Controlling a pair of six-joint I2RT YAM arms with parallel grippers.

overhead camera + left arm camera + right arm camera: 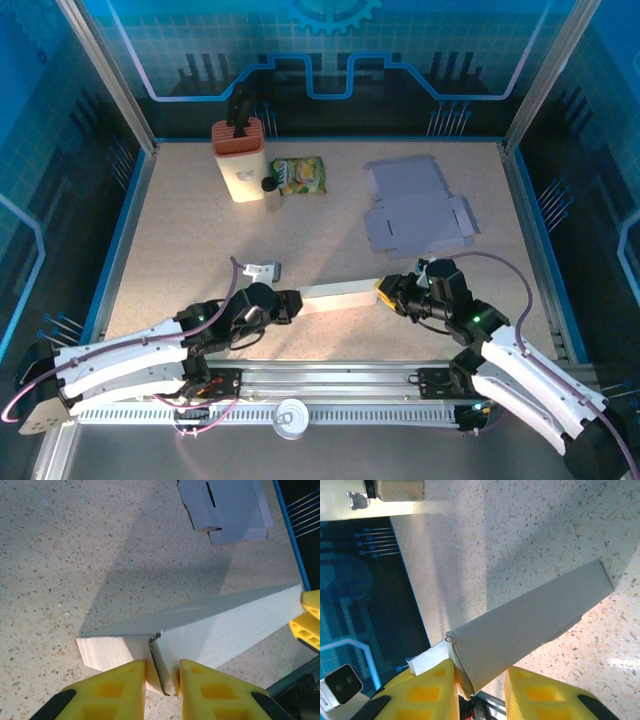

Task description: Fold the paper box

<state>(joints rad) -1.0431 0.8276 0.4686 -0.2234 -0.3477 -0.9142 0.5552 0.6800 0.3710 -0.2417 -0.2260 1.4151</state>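
My left gripper (162, 672) and right gripper (481, 674) each clamp an end edge of the paper box (340, 293); open surface (190, 250) lies beyond it.

Paper box (340, 293): held above the bench (180, 230), near its front edge.
- At its left end: left gripper (296, 302), clamped on it.
- At its right end: right gripper (386, 292), clamped on it.
- Behind it, to the right: flat box blank (415, 205).
- Behind it: snack packet (298, 176).
- Behind it, to the left: utensil holder (238, 158).
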